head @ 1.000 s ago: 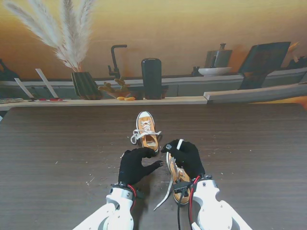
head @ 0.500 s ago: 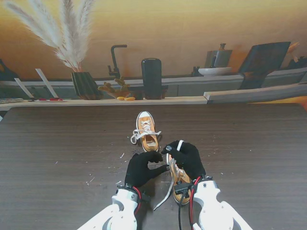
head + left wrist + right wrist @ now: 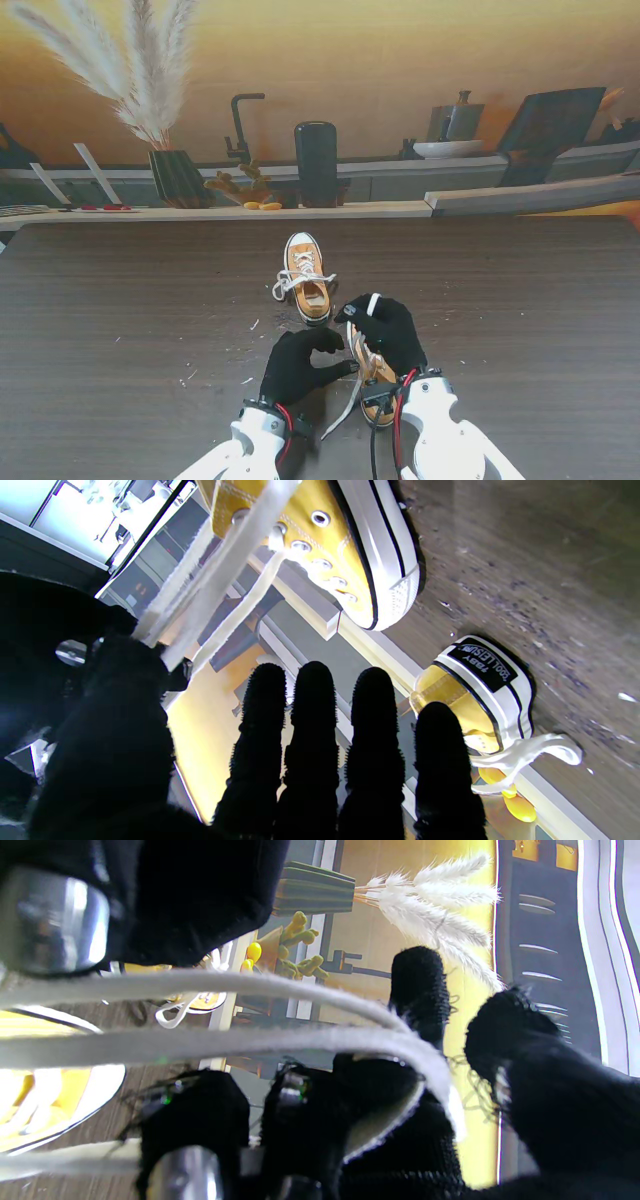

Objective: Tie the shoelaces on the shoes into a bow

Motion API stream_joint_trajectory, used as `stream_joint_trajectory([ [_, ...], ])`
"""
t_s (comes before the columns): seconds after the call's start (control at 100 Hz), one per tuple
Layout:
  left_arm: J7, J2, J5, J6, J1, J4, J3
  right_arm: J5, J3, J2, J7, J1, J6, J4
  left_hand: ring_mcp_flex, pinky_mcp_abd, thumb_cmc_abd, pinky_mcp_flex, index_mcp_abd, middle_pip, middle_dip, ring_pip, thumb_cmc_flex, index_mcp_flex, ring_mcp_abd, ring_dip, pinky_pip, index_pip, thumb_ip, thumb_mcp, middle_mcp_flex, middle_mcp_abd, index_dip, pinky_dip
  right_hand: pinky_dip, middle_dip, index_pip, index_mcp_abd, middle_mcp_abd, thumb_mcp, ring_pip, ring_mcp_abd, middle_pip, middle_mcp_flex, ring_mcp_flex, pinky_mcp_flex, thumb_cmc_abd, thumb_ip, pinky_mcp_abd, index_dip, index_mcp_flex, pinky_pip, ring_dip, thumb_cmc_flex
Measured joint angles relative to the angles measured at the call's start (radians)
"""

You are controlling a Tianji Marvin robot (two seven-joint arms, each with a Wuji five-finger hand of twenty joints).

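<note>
Two yellow sneakers with white soles lie on the dark wooden table (image 3: 120, 300). The far shoe (image 3: 305, 275) (image 3: 475, 690) has its white laces in a bow. My right hand (image 3: 388, 330) covers much of the near shoe (image 3: 375, 390) (image 3: 320, 540). That hand is shut on the near shoe's white lace (image 3: 250, 1040), which loops over its fingers (image 3: 420, 985). A loose lace end (image 3: 345, 405) trails toward me. My left hand (image 3: 298, 365) sits just left of the near shoe, its fingers (image 3: 310, 740) half bent and its thumb beside the taut lace (image 3: 215, 580).
A shelf runs along the table's far edge. It carries a dark vase of pampas grass (image 3: 180, 175), a black cylinder (image 3: 316, 163) and small yellow items (image 3: 262, 205). Small white specks (image 3: 252, 325) dot the table left of the shoes.
My left hand has slid right and a little nearer to me, closing in on the near shoe and the right hand. The right hand and both shoes have barely moved.
</note>
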Motion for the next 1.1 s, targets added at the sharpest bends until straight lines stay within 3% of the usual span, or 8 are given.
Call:
stream_joint_trajectory([
  [0.16, 0.000, 0.001, 0.013, 0.003, -0.001, 0.000, 0.005, -0.001, -0.001, 0.000, 0.001, -0.001, 0.000, -0.003, -0.002, 0.000, 0.000, -0.007, 0.000, -0.025, 0.000, 0.000, 0.057, 0.000, 0.000, 0.000, -0.001, -0.071, 0.000, 0.001, -0.002, 0.000, -0.044, -0.002, 0.000, 0.000, 0.000, 0.000, 0.000, 0.000, 0.000, 0.000, 0.000, 0.000, 0.000, 0.000, 0.000, 0.000, 0.000, 0.000, 0.000, 0.000, 0.000, 0.000],
  [0.29, 0.006, 0.001, 0.040, 0.007, 0.026, -0.021, -0.037, -0.002, 0.003, 0.001, 0.006, -0.003, 0.000, -0.004, -0.006, 0.000, -0.027, -0.023, 0.000, -0.048, 0.000, -0.021, 0.115, 0.000, 0.000, 0.000, -0.005, -0.073, 0.008, 0.072, -0.021, 0.000, -0.087, -0.002, 0.000, 0.000, 0.000, 0.000, 0.000, 0.000, 0.000, 0.000, 0.000, 0.000, 0.000, 0.000, 0.000, 0.000, 0.000, -0.001, 0.000, 0.000, 0.000, 0.000],
  [0.48, 0.088, 0.007, 0.055, 0.045, 0.052, -0.047, -0.059, 0.000, 0.004, 0.002, 0.010, -0.003, 0.002, -0.004, -0.025, 0.000, -0.037, -0.034, 0.000, -0.049, -0.006, -0.037, 0.115, -0.002, 0.000, 0.000, -0.014, -0.078, 0.017, 0.085, -0.030, 0.000, -0.098, -0.002, 0.000, 0.000, 0.000, 0.000, 0.000, 0.000, 0.000, 0.000, 0.000, 0.000, 0.000, 0.000, 0.000, 0.000, 0.000, -0.009, 0.000, 0.000, 0.000, 0.000],
  [0.64, 0.091, 0.003, 0.049, 0.075, 0.022, -0.028, -0.032, 0.000, -0.001, 0.003, 0.009, -0.002, 0.000, -0.004, -0.025, 0.000, -0.037, -0.025, 0.000, -0.046, -0.006, -0.025, 0.105, -0.002, 0.000, 0.000, -0.013, -0.071, 0.017, 0.097, -0.030, 0.000, -0.098, -0.002, 0.000, 0.000, 0.000, -0.001, 0.000, 0.000, 0.000, 0.000, 0.000, 0.000, 0.000, 0.000, 0.000, 0.000, 0.000, -0.010, 0.000, 0.000, 0.000, 0.000],
  [0.91, 0.132, -0.035, 0.004, 0.089, -0.054, 0.045, 0.036, -0.006, -0.003, 0.006, 0.021, -0.003, -0.003, -0.007, -0.017, 0.000, -0.037, 0.003, 0.000, 0.018, 0.012, 0.013, 0.091, -0.002, 0.000, 0.000, 0.032, 0.044, 0.017, 0.081, -0.011, 0.000, -0.034, -0.002, 0.000, 0.000, 0.001, -0.002, 0.000, 0.000, 0.000, 0.000, 0.000, 0.000, 0.000, 0.000, 0.000, 0.000, 0.000, -0.011, 0.000, 0.000, 0.000, 0.000],
  [1.1, 0.141, -0.054, -0.014, 0.075, -0.080, 0.071, 0.059, -0.006, 0.000, 0.007, 0.022, -0.006, -0.004, -0.010, -0.012, 0.000, -0.037, 0.009, 0.000, 0.041, 0.025, 0.025, 0.091, -0.002, -0.002, 0.000, 0.048, 0.095, 0.000, 0.062, 0.000, 0.000, -0.023, -0.002, 0.000, 0.000, 0.001, -0.003, 0.000, 0.000, 0.000, 0.000, 0.000, 0.000, 0.000, 0.000, 0.000, 0.000, 0.000, -0.011, 0.000, 0.000, 0.000, 0.000],
])
